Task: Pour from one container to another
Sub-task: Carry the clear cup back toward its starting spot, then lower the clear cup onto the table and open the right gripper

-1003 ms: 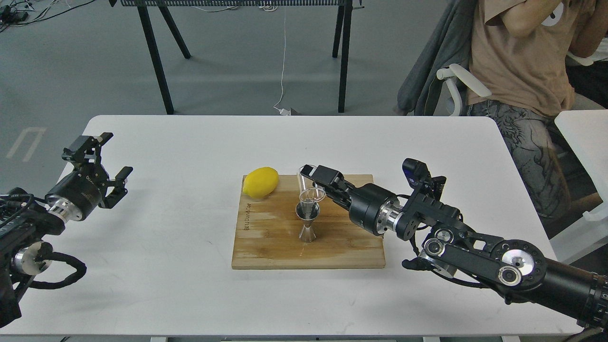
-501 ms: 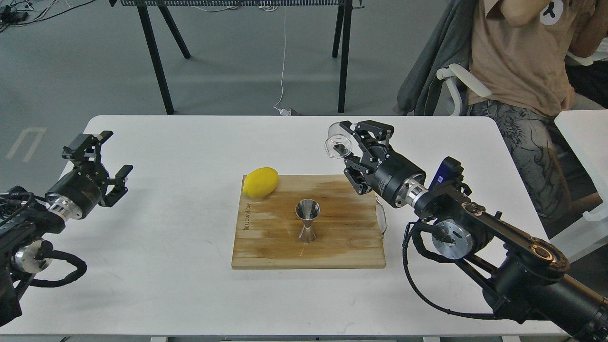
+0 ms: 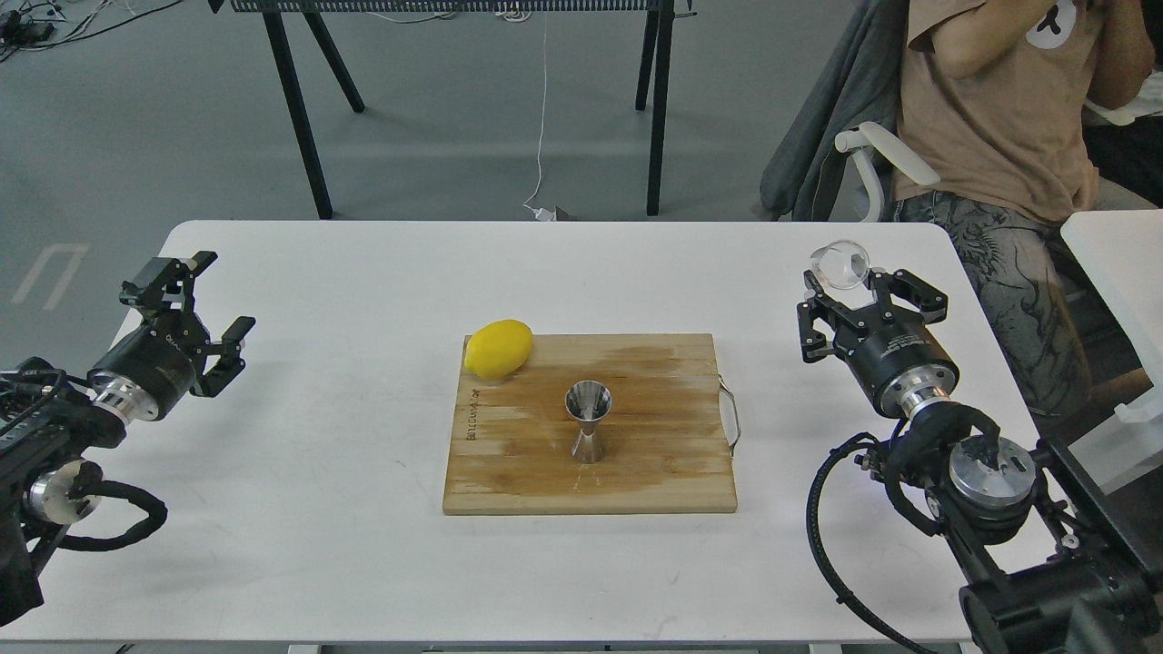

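Right tool (image 3: 868, 295): raised over the far right part of the counter (image 3: 363, 545), well apart from the board; I see its fingers clamped on the glass cup (image 3: 842, 264), one on each side.
Glass cup: clear and colourless, held at the tip of my right tool, tipped so its round face turns toward me; I cannot tell whether anything is in it.
Jigger (image 3: 589, 421): shiny steel, hourglass-shaped, standing upright near the middle of the cutting board (image 3: 509, 472) with its open mouth up — nothing touches it.
Cutting board: wooden, lying flat in the centre of the counter, a metal handle (image 3: 730, 413) on its right edge; a darker patch runs along its far side.
Lemon (image 3: 499, 348): yellow, resting on the board's far left corner, apart from the jigger.
Left tool (image 3: 193, 313): held above the counter's left edge, fingers spread apart with nothing between them — well away from the board.
Counter: white, carrying the board.
Background: a person in a tan shirt (image 3: 999, 100) sits on a chair beyond the counter's far right corner; black table legs (image 3: 295, 109) stand on the grey floor behind.
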Available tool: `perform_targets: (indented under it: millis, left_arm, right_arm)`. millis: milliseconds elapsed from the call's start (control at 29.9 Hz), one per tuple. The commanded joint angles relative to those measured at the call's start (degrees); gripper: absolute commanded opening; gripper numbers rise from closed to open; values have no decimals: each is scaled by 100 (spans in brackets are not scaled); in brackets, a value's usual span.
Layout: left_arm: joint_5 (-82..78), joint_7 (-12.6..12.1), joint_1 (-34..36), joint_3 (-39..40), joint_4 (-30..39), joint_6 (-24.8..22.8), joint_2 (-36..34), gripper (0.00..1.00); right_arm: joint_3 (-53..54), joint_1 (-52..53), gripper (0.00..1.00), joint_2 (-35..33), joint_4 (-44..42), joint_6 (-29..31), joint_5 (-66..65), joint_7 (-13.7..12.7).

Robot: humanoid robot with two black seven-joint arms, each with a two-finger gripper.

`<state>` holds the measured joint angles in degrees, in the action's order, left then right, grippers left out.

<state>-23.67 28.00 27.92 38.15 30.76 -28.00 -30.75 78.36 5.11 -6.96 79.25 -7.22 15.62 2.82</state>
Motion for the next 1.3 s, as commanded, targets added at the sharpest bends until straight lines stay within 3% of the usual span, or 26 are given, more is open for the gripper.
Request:
perform_targets:
  millis: [0, 334, 769, 1270]
  left_arm:
    - [-6, 0, 12, 0, 0, 0, 61, 99]
    - [-6, 0, 3, -9, 0, 0, 52, 99]
    - [-6, 0, 12, -9, -9, 0, 61, 99]
    - [-6, 0, 12, -9, -9, 0, 52, 99]
  right_arm:
    - [259, -212, 38, 20, -252, -16, 573, 25]
    - [285, -247, 38, 72, -1210, -394, 1163, 219]
    - [259, -265, 38, 143, -1342, -623, 1172, 298]
    - [259, -265, 60, 169, -1342, -667, 1172, 272]
